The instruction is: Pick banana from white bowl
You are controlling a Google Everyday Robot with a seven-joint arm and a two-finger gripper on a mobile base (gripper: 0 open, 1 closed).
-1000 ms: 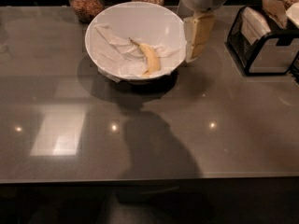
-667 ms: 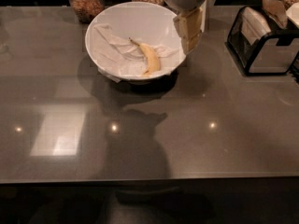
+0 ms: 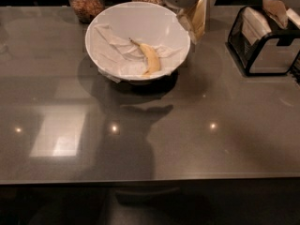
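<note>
From my station I see the white bowl (image 3: 157, 18), wide, round and glossy, standing on the smooth dark grey desk (image 3: 197, 135) near its far edge, a little left of the middle. Crumpled white paper (image 3: 111, 55) lines the bowl and one corner pokes over the near rim. The banana (image 3: 151, 60) lies on that paper in the near right part of the bowl. It is small, curved and pale yellow, with its thin brownish stem pointing toward the far left. The gripper (image 3: 196, 17), cream-coloured under a rounded grey housing, hangs at the far edge of the desk just beside the bowl's right rim, outside the bowl and apart from the banana. I cannot tell whether it is spread wide or drawn narrow, and it carries nothing that I can see. A glass jar (image 3: 86, 1) of brown grains stands toward the far left. A black wire holder (image 3: 262, 43) with pale paper in it sits at the far right corner. The polished desk top mirrors soft ceiling lights.
</note>
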